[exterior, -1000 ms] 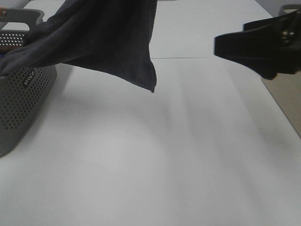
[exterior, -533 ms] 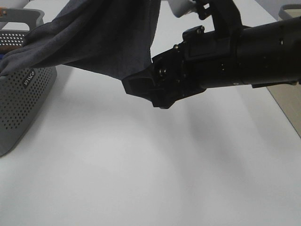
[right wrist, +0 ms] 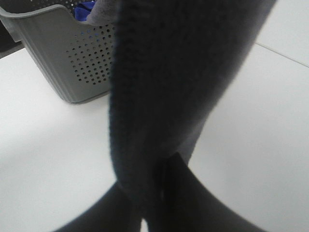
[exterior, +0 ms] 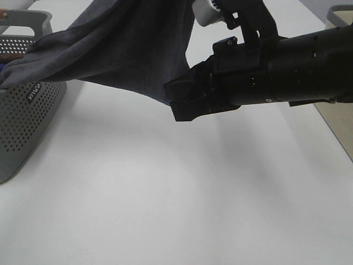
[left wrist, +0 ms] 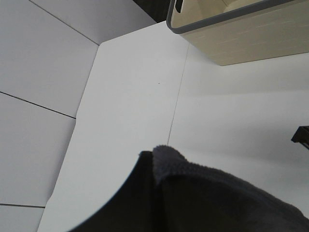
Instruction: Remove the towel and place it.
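Subject: the towel (exterior: 121, 49), dark charcoal terry, is lifted clear of the table (exterior: 165, 210).
Towel position: it hangs in the air over the left half of the table, towards the far edge. Its upper part runs out of the exterior view at the top. One end trails over the rim of the basket (exterior: 27, 121).
Towel lower corner: it reaches down towards the middle of the table without touching the surface and meets the tip of the right gripper (exterior: 179, 102).
Right gripper: the arm reaches across from the right edge. In the wrist view a fold of towel (right wrist: 169, 72) runs down between the dark fingers (right wrist: 193, 198), which are pinched onto it.
Left gripper (left wrist: 152, 166): out of the exterior view. In its wrist view the jaws are clenched on a bunched ridge of towel (left wrist: 217, 193), high above the table.
Basket: grey, perforated plastic, standing at the left edge of the table. Its base is on the surface.
Basket contents: a blue cloth (right wrist: 87, 7) shows just inside the rim, mostly hidden by the towel.
Other item: a beige bin with a grey rim (left wrist: 251, 34) stands near the far right corner.
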You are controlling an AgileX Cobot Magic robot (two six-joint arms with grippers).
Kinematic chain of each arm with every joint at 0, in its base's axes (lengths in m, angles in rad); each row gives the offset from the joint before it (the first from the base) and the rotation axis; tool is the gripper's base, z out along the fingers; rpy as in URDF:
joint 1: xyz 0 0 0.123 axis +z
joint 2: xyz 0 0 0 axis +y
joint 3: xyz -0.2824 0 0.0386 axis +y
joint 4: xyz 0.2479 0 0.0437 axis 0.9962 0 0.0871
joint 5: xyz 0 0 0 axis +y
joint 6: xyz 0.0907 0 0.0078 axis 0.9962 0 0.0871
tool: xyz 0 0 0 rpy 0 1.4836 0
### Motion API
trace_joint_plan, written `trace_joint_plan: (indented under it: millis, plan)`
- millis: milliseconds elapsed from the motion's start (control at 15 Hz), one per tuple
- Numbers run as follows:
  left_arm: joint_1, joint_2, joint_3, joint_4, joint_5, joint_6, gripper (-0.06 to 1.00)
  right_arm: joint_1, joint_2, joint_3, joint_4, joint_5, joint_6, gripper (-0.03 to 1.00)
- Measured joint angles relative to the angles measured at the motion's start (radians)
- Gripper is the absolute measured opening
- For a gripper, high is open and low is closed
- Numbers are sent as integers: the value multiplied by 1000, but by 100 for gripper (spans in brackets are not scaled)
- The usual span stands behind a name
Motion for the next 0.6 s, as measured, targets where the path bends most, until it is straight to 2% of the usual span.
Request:
trace_joint_plan:
  millis: [67, 133, 267, 400, 533, 600]
  plan:
    - [0, 0, 0, 17, 1, 0, 0, 0, 0, 0, 0, -5, 12, 2]
    - [0, 0, 0, 30, 7, 0, 0, 0, 0, 0, -10, -5, 38, 1]
    - [0, 0, 0, 73, 68, 11, 0, 0, -1, 0, -174, 59, 229, 1]
    - [0, 0, 0, 103, 122, 32, 0, 0, -1, -13, -438, 133, 497, 1]
    - [0, 0, 0, 117, 139, 42, 0, 0, -1, -74, -805, 227, 866, 1]
    - [0, 0, 0, 119, 139, 42, 0, 0, -1, -98, -899, 255, 971, 1]
